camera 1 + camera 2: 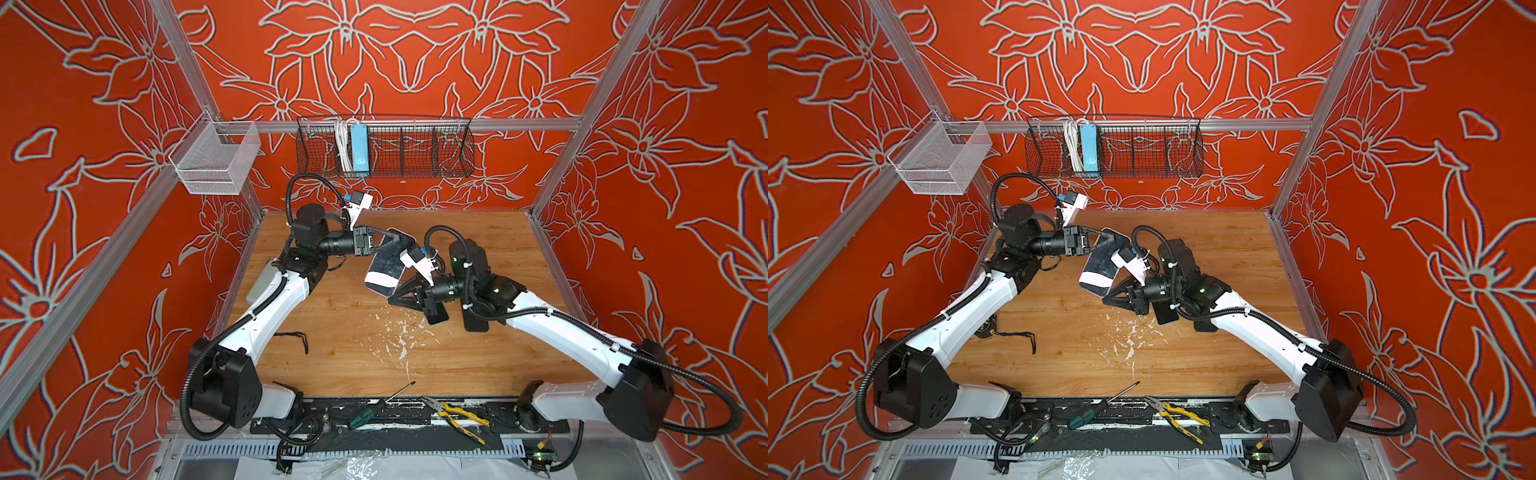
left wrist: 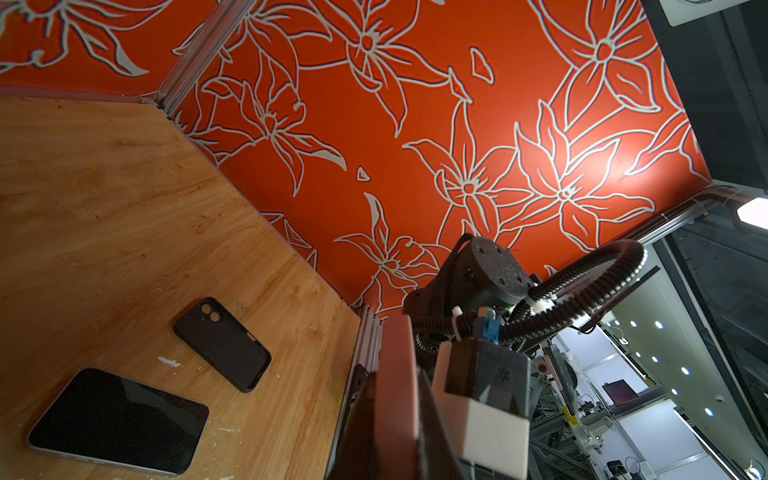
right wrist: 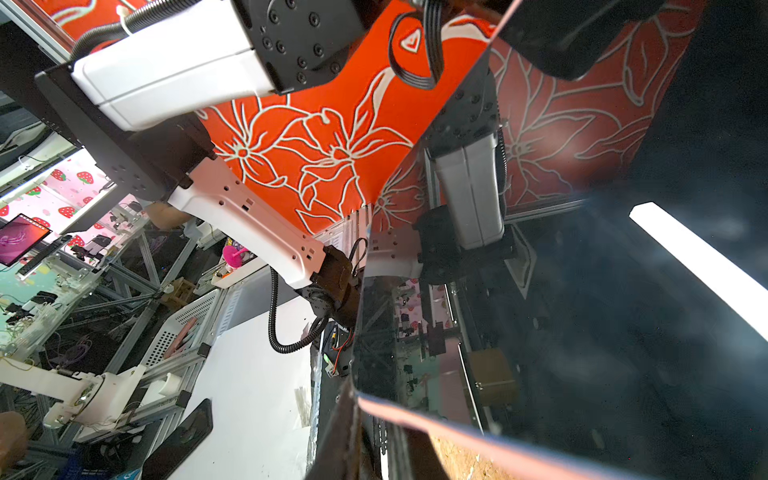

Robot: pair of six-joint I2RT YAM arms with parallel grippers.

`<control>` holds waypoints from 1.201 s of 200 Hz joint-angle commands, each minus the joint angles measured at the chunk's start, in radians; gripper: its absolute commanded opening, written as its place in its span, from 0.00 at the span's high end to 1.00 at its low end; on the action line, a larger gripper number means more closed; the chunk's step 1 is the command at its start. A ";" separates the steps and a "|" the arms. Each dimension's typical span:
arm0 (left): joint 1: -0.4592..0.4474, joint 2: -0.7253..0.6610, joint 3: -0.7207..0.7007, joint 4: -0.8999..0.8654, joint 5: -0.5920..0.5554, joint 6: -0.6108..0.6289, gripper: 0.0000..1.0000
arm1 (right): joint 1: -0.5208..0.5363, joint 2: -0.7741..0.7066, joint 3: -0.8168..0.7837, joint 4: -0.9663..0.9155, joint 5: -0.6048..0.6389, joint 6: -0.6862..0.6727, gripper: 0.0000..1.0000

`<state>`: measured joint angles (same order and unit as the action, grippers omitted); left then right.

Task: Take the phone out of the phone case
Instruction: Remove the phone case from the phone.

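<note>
The wooden surface (image 1: 353, 353) under me is flecked with white chips near the middle. Red floral walls (image 1: 415, 62) close it in on three sides. A black basket (image 1: 415, 158) hangs on the far wall and a white basket (image 1: 216, 166) at far left. A screwdriver (image 1: 374, 409) and pliers (image 1: 455, 415) lie along the near edge. The phone (image 1: 386, 266) sits at centre between my two arms, tilted, its glossy dark screen mirroring the room, with a pink case (image 2: 397, 374) rimming it. My left end effector (image 1: 392, 240) is pinched on its far end, and my right end effector (image 1: 395, 297) is pressed onto its near end.
</note>
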<state>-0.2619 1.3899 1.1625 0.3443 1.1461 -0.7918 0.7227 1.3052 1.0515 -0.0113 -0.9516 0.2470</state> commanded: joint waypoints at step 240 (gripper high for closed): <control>-0.030 0.008 -0.012 0.076 -0.088 0.039 1.00 | -0.012 -0.034 0.028 0.214 -0.108 0.026 0.92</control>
<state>-0.2832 1.3869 1.1595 0.3885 1.1145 -0.8112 0.6991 1.3201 1.0477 0.0460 -1.0279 0.3000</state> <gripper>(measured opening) 0.104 0.136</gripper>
